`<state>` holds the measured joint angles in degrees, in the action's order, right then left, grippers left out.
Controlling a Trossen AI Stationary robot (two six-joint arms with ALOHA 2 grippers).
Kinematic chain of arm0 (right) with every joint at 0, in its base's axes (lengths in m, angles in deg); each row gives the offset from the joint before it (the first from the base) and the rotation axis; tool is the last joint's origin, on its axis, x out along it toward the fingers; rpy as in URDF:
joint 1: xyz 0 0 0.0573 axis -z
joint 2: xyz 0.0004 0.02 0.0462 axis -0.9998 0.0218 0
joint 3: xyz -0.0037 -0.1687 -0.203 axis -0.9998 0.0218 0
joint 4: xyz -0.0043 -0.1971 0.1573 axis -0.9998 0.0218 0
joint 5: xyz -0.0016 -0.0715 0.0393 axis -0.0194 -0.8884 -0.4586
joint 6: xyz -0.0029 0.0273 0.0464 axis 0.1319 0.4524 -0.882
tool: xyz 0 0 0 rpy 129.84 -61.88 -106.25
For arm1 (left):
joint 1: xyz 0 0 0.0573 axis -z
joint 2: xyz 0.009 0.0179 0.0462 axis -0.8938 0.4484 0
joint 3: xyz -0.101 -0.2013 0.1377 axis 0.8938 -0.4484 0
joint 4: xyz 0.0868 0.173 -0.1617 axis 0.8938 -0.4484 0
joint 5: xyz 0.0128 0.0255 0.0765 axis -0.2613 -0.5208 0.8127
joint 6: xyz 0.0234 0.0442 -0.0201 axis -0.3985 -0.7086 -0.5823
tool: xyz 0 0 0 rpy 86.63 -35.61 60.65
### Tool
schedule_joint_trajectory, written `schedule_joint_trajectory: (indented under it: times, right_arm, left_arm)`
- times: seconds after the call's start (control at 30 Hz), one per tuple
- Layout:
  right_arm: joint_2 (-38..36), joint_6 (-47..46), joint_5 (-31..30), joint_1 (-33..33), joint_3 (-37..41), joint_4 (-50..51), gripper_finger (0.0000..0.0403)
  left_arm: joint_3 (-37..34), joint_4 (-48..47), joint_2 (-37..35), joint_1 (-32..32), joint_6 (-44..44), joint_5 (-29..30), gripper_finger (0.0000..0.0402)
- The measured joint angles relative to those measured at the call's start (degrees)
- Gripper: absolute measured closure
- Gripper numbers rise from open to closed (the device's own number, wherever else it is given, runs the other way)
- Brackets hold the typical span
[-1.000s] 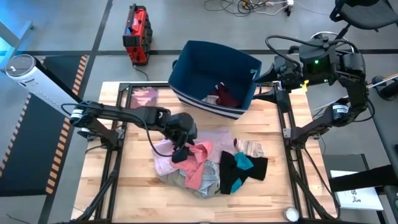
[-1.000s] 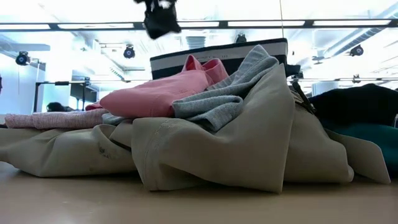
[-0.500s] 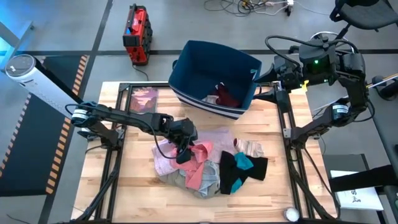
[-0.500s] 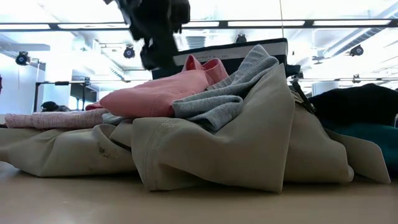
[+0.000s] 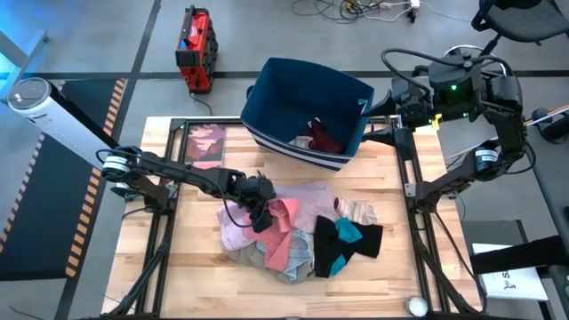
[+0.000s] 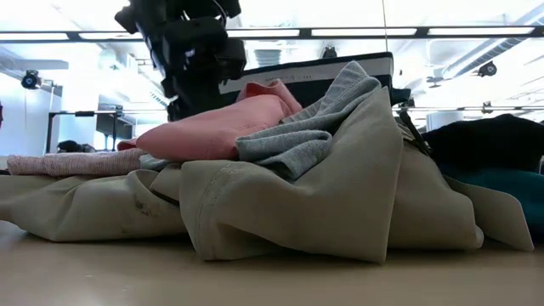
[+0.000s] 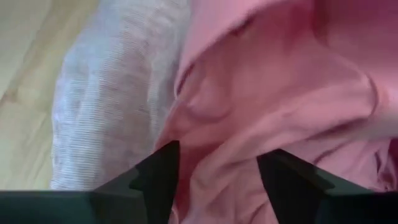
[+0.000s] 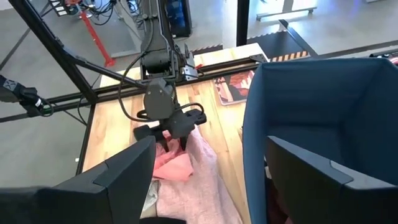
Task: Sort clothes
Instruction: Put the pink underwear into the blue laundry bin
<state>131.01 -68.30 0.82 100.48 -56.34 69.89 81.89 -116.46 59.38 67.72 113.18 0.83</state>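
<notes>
Left end effector (image 5: 259,216) lower; maroon garment (image 5: 322,138) in bin (image 5: 283,93)

Grey floor (image 5: 80,36) with a red toolbox (image 5: 195,38), cables (image 5: 356,9), and bright ceiling strip lights (image 6: 357,32).

No text, label, brand or number can be read in any view. A white sheet (image 5: 518,283) on the floor at four o'clock of the bench (image 5: 191,276) carries dark marks, but they are too small to make out.
</notes>
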Motion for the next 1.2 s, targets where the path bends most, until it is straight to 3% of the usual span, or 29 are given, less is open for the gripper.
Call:
schedule_joint_trajectory:
  times: [0.2, 0.27, 0.47, 0.67, 0.83, 0.97, 1.2]
  right_arm:
    - [0.00, 1.06, -0.38, 0.02, 0.00, -0.03, 0.0131]
    - [0.00, 1.06, -0.39, 0.02, 0.00, -0.09, 0.0136]
    - [0.00, 1.04, -0.38, 0.02, 0.00, -0.23, 0.0154]
    - [0.00, 1.30, -0.38, 0.02, 0.00, -0.26, 0.0172]
    - [0.00, 2.41, -0.38, 0.02, 0.00, -0.92, 0.0181]
    - [0.00, 2.57, -0.37, 0.02, 0.00, -2.01, 0.0178]
    - [0.00, 2.92, -0.38, 0.02, 0.00, -3.29, 0.0174]
  left_arm:
    - [1.60, 0.75, 0.00, 0.11, -0.16, -1.40, 0.0367]
    - [3.19, 0.62, -0.13, 0.11, -0.01, -2.87, 0.0390]
    - [13.34, -5.08, -2.88, 0.61, -3.45, -2.99, 0.0400]
    - [28.91, -13.88, -4.22, 0.00, -8.56, 3.40, 0.0401]
    - [41.61, -15.40, -3.47, -1.02, -12.88, 9.14, 0.0401]
    - [49.71, -15.06, -2.66, -4.17, -15.61, 12.47, 0.0401]
    - [62.58, -14.60, 0.83, -12.77, -21.88, 10.67, 0.0401]
